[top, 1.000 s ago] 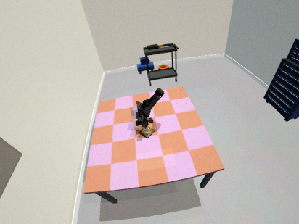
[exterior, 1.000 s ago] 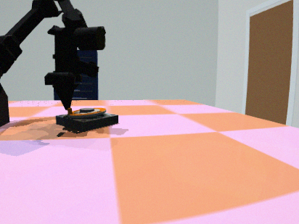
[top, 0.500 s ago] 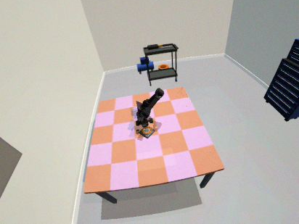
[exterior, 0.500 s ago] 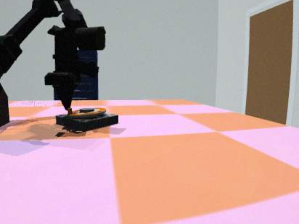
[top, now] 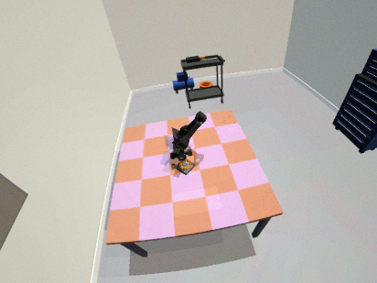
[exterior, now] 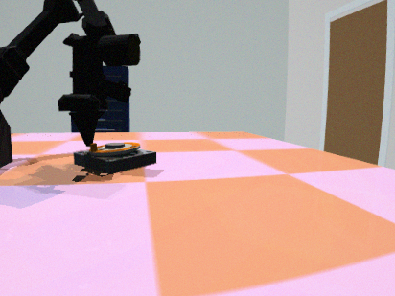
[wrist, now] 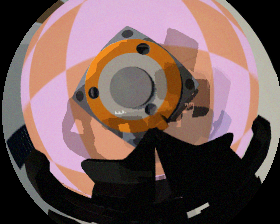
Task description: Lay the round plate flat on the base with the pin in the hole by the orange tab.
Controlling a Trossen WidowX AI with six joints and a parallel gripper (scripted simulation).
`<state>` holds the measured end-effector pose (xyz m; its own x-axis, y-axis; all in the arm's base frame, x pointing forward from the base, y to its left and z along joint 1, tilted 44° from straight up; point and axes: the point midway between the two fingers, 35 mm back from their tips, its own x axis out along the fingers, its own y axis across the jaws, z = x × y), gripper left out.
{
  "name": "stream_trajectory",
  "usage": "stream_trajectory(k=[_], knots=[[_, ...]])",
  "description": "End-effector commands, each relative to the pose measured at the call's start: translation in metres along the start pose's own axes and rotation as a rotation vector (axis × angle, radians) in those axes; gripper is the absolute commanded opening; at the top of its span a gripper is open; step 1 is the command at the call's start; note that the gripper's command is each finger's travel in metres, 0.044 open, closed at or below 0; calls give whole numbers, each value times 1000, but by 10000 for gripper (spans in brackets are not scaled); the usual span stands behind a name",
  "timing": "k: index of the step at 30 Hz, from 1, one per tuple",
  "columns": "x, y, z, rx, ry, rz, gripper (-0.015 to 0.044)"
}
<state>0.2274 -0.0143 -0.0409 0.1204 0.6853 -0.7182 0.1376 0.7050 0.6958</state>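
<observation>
The round plate (exterior: pixel 131 148) (wrist: pixel 93 71) has an orange rim and a grey middle. It sits around the grey post (wrist: pixel 131 87) on the dark square base (top: pixel 186 172) (exterior: pixel 131 163) (wrist: pixel 117 40). In the exterior view it looks slightly tilted, its far-right side higher than the tab side. The orange tab (exterior: pixel 94 148) (wrist: pixel 163 122) is at the rim nearest the gripper. A dark hole (wrist: pixel 151 108) shows beside it; I cannot make out the pin. My gripper (exterior: pixel 89 145) (wrist: pixel 152 132) is shut and empty, its tips down beside the tab, apparently touching or nearly touching it.
The base stands on a checkered pink and orange table (top: pixel 188 189) (exterior: pixel 216 219). The black arm (top: pixel 185 136) (exterior: pixel 29 37) reaches over from behind the base. A shelf cart (top: pixel 203 92) and blue drawer cabinets (top: pixel 359 111) stand off the table.
</observation>
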Motion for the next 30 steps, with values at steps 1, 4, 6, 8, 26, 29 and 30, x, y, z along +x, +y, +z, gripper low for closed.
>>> stream_trajectory(k=[1, 4, 6, 8, 26, 29, 30], knots=[[0, -5, 3, -4, 0, -8, 0], [-1, -8, 5, -4, 0, -9, 0], [-1, -10, 6, -4, 0, -9, 0], [-1, -12, 7, -4, 0, -9, 0], [-2, -27, 22, -5, -1, -10, 0], [-3, -28, 25, -5, -1, -10, 0], [-3, -29, 26, -5, -1, -10, 0]])
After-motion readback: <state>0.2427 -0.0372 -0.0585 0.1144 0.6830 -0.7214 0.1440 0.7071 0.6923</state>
